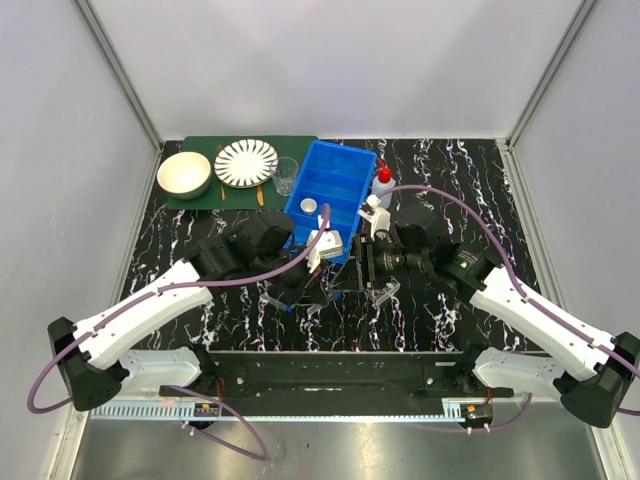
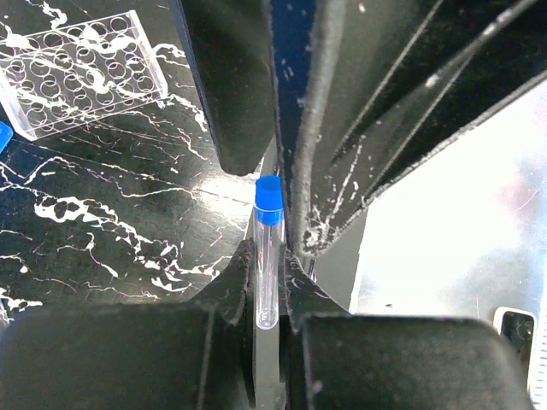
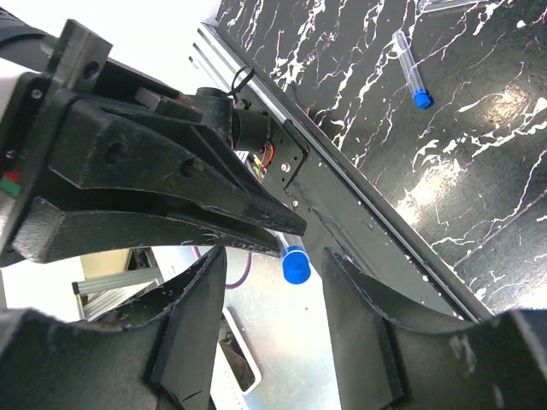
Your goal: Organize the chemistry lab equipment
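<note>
My left gripper (image 1: 333, 270) (image 2: 267, 286) is shut on a clear blue-capped tube (image 2: 267, 256), held off the table with its cap pointing at the right gripper. My right gripper (image 1: 354, 265) (image 3: 278, 295) is open. Its fingers (image 3: 198, 325) stand either side of the tube's blue cap (image 3: 296, 265) without touching it. The clear plastic tube rack (image 2: 77, 73) (image 1: 384, 290) lies on the table near the grippers. Another blue-capped tube (image 3: 410, 68) lies loose on the table. The squeeze bottle (image 1: 382, 187), beaker (image 1: 285, 175) and small round lid (image 1: 308, 206) are at the back.
The big blue bin (image 1: 345, 170) stands just behind the grippers, with the lid inside it. A cream bowl (image 1: 184, 174) and striped plate (image 1: 246, 162) sit on a green mat (image 1: 200, 148) at the back left. The black marbled table (image 1: 450, 180) has grey walls around it.
</note>
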Controlling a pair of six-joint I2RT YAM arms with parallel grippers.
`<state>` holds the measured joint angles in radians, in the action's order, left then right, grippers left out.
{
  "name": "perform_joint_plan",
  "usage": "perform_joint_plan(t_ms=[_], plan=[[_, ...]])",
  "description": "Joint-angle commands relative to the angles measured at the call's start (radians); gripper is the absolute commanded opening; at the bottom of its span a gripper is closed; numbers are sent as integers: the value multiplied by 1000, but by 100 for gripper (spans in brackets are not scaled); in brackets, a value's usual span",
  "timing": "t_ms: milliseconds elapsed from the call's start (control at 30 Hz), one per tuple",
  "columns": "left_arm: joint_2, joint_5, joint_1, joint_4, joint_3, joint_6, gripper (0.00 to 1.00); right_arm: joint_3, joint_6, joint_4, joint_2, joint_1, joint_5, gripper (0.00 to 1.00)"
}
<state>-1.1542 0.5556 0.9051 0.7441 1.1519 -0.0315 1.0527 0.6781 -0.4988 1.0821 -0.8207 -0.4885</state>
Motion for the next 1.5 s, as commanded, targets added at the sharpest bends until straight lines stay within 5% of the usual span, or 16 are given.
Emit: perform_joint_plan(t_ms=[0, 600, 1033, 1233, 1300, 1433, 1467], plan=[[42, -11, 5, -17, 32, -16, 0, 1, -15, 19, 4, -14, 8, 55], [1, -20, 5, -17, 86, -28, 0, -11, 0, 54, 27, -41, 5, 47], [5, -33, 5, -18, 80, -31, 0, -5, 6, 55, 44, -52, 24, 0], [27, -40, 5, -31, 60, -34, 42, 7, 0, 45, 45, -58, 41, 0], [36, -42, 5, -34, 51, -36, 49, 18, -5, 34, 50, -58, 47, 0], [48, -48, 5, -38, 48, -31, 95, 43, -28, -4, 65, -60, 82, 0], [56, -60, 5, -37, 48, -28, 99, 65, -40, -48, 64, -60, 102, 0]])
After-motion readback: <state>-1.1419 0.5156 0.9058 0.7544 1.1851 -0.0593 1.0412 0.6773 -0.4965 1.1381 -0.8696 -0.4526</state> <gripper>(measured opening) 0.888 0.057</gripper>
